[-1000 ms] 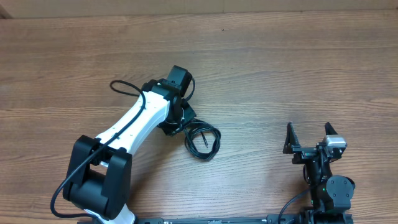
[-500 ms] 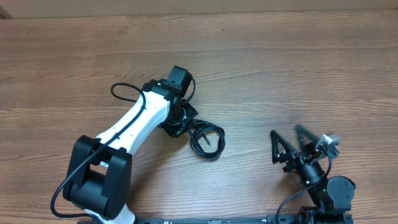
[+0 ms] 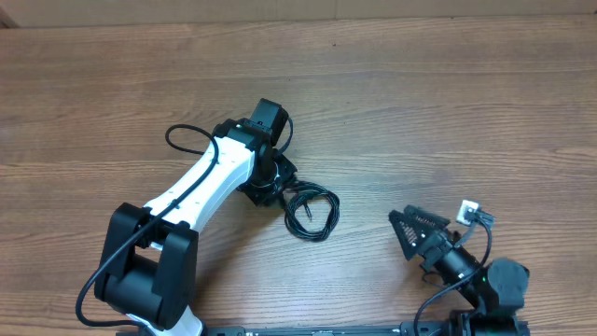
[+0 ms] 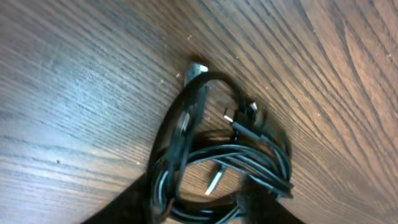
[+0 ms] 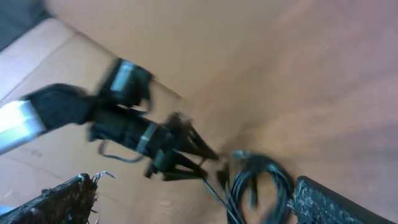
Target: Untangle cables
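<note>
The cables (image 3: 312, 213) lie as one tangled black coil on the wooden table, just right of my left gripper (image 3: 272, 187). In the left wrist view the coil (image 4: 217, 149) fills the centre, with small plugs and a metal tip showing. My left gripper (image 4: 199, 202) has its fingers partly open above the coil's near side. My right gripper (image 3: 417, 229) is open and empty. It is turned toward the coil and well to its right. The right wrist view shows the blurred coil (image 5: 261, 183) ahead between my right fingers (image 5: 196, 190), with the left gripper (image 5: 177, 155) behind it.
The left arm's white link (image 3: 201, 182) and its own black wire (image 3: 182, 131) lie to the left of the coil. The right arm's base (image 3: 499, 285) is at the front right. Bare wood table (image 3: 420, 103) lies all around.
My right gripper has swung down and left, turning to face the coil. The coil has shifted slightly right at the left gripper. The left arm has stayed put.
</note>
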Robot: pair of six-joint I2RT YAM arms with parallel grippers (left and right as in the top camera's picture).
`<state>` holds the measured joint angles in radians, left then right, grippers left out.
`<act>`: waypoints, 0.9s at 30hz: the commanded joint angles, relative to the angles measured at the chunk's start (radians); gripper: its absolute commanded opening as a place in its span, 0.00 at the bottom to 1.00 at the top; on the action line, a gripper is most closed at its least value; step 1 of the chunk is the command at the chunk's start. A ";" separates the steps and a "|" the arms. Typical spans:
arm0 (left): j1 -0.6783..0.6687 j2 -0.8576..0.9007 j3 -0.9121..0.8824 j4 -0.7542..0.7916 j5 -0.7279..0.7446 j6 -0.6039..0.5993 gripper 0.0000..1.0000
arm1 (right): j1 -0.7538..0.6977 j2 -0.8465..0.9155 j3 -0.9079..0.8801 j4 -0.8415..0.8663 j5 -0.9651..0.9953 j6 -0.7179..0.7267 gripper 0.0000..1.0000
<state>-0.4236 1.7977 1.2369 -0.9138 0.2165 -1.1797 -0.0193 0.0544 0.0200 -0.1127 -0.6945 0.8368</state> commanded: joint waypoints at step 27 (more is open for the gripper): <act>0.005 -0.001 0.035 0.183 -0.345 0.541 1.00 | -0.002 0.460 0.193 -0.239 0.092 -0.083 1.00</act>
<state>-0.4252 1.7977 1.2400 -0.6891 0.1932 -0.5190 -0.0193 0.5144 0.1871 -0.3534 -0.6128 0.7650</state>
